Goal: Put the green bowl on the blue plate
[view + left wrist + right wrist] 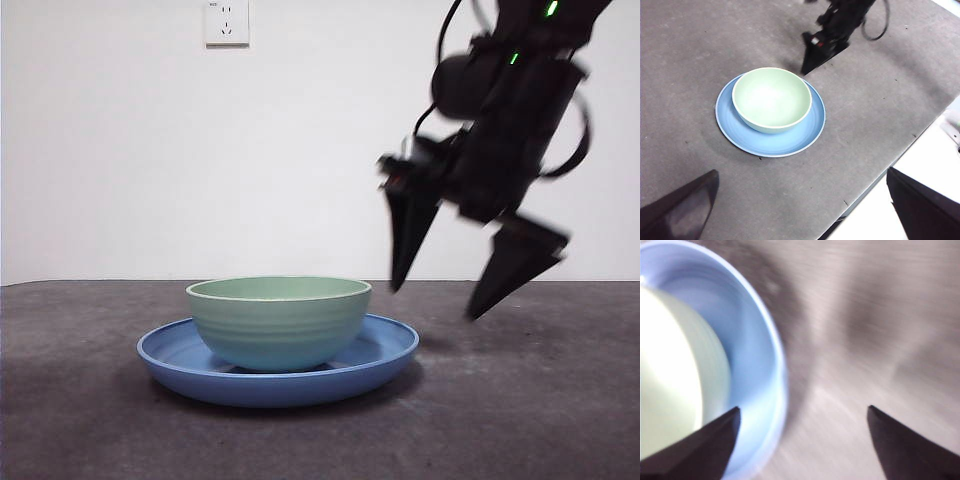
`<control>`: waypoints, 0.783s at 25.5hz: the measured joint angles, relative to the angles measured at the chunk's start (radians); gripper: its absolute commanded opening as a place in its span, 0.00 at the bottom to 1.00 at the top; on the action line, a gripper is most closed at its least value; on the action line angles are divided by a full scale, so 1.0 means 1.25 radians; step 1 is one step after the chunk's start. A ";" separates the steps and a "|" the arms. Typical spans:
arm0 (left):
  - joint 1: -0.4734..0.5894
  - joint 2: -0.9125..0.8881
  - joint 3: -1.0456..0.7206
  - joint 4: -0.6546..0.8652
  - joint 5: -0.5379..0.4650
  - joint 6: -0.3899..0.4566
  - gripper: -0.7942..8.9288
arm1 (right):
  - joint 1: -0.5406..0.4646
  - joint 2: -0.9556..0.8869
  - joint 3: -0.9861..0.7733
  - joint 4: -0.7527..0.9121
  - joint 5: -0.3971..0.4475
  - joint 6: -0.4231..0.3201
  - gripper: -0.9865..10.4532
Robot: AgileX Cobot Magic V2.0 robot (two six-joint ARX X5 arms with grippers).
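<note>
The green bowl (pixel 278 320) sits upright in the middle of the blue plate (pixel 385 350) on the grey table. Both show in the left wrist view, bowl (pixel 771 99) on plate (pixel 810 130), and blurred in the right wrist view, bowl (pixel 670 390) and plate (pixel 760 360). My right gripper (pixel 465 270) hangs open and empty just right of the bowl, above the plate's edge; it also shows in the left wrist view (pixel 815 52). My left gripper (pixel 800 200) is open and empty, high above the table, away from the bowl.
The dark grey table top (pixel 520 420) runs to a front edge (pixel 880 175) seen in the left wrist view. A white wall with a socket (pixel 226 22) stands behind.
</note>
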 measured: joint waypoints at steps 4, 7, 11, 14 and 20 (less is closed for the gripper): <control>0.000 0.000 0.000 0.000 0.000 0.000 0.73 | -0.008 -0.146 0.000 -0.089 0.046 -0.070 0.59; 0.000 0.000 0.000 0.000 0.000 0.000 0.73 | -0.006 -0.277 0.000 -0.123 0.052 -0.098 0.60; 0.000 0.000 0.000 0.000 0.000 0.000 0.73 | -0.006 -0.437 0.001 -0.203 0.052 -0.117 0.60; 0.000 0.000 0.000 0.000 0.000 0.000 0.73 | 0.000 -0.527 -0.005 -0.210 0.052 -0.121 0.60; 0.000 0.000 0.000 0.000 0.000 0.000 0.73 | 0.019 -0.708 -0.070 -0.227 0.049 -0.125 0.60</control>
